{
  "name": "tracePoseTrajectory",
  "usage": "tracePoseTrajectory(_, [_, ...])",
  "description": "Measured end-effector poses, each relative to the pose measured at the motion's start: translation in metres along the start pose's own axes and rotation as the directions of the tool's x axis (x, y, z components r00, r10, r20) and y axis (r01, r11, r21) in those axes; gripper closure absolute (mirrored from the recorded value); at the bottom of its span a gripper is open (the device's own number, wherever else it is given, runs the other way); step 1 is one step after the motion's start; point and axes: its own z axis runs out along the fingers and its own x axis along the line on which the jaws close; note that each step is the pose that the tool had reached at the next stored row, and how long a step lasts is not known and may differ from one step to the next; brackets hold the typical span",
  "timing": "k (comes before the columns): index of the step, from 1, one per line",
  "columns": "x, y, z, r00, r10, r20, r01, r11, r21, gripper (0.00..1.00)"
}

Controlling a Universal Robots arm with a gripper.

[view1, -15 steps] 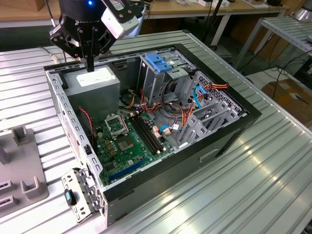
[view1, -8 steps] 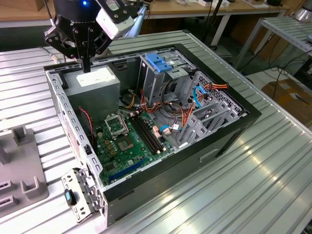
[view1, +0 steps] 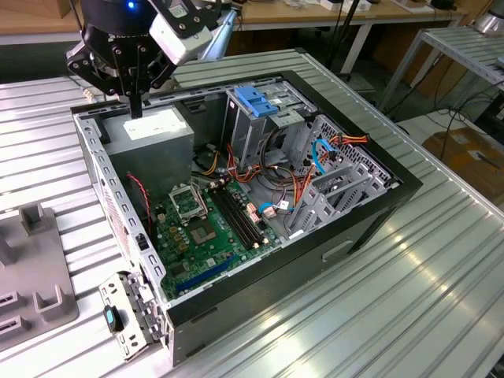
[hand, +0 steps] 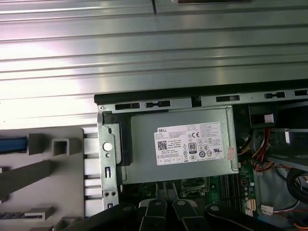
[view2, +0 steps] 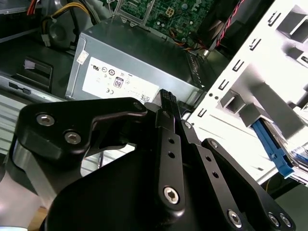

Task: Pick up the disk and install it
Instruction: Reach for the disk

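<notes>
Black steel case (view1: 276, 277) lies open on a ribbed aluminium table (view1: 394, 315), holding a green motherboard (view1: 205, 236), a boxy grey power supply (view1: 153, 135) and a slotted metal cage (view1: 250, 135). The disk (view1: 256, 101), in blue plastic, sits in the grey holder beside the case. The gripper (view1: 136, 109) hangs over the power supply, fingers together, empty.

Bright, even overhead light falls on the ribbed metal table (view1: 441, 268) in the exterior view, with pale sheen on its ridges; the inside of the computer case (view1: 370, 224) sits in softer shade. In the first wrist view a broad white glare crosses the table; in the second wrist view the metal cage (view2: 269, 62) is washed out almost white, while the black gripper (view2: 166, 96) reads dark.
</notes>
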Motion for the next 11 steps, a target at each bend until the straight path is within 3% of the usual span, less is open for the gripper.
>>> tracePoseTrajectory(11, [0.006, -0.0005, 0.0, 1.0, 0.0, 0.0, 0.0, 1.0, 0.0, 0.89])
